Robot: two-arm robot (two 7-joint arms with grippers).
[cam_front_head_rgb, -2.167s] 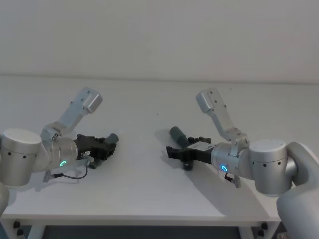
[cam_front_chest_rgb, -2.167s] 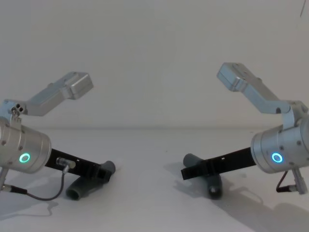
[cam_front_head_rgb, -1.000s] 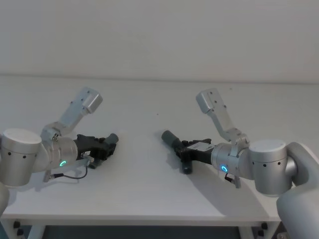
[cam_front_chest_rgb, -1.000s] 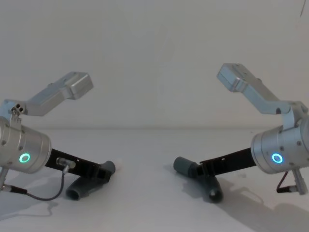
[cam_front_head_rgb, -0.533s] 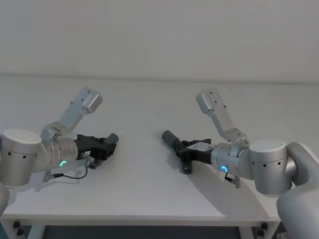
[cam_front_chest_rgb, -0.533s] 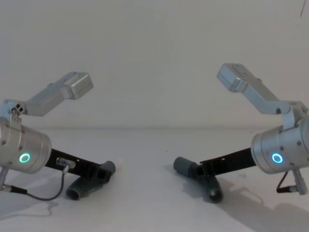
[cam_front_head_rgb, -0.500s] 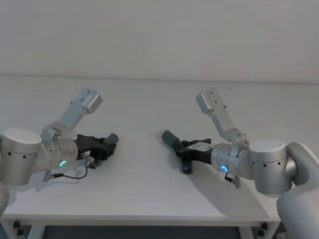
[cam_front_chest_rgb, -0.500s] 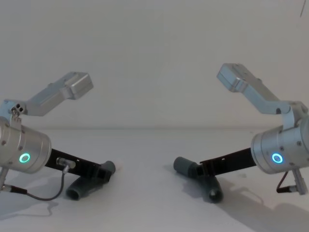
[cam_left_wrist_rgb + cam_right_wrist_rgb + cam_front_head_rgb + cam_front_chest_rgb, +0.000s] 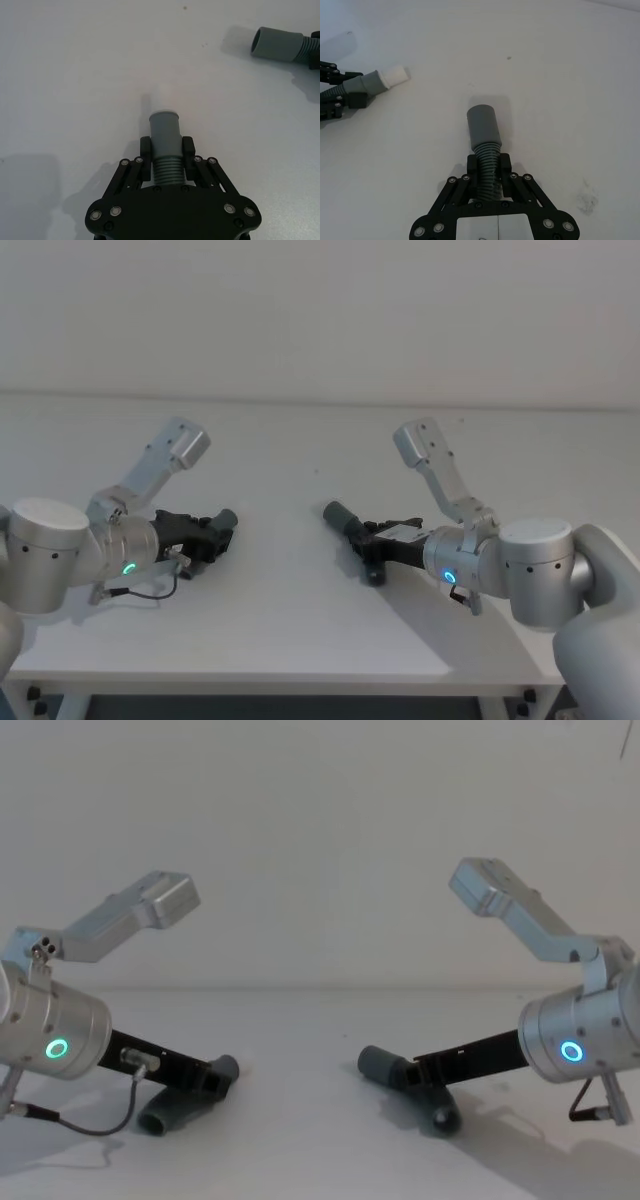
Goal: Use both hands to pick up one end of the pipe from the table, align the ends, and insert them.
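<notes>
Two grips now: the right end effector (image 9: 490,162) just clenched its socket piece (image 9: 482,125), the left end effector (image 9: 166,151) holds the white-tipped piece (image 9: 164,127); lifting next.

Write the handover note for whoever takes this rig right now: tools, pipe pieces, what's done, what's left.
Left tool: shut on the ribbed middle of the pale-tipped piece, on the left of the table.
Right tool: shut on the ribbed middle of the socket piece, right of centre.
Both pieces sit low at the table surface, ends well apart.
Done: both pieces gripped.
Left: bring the ends together, line them up, push the pale tip into the socket.
</notes>
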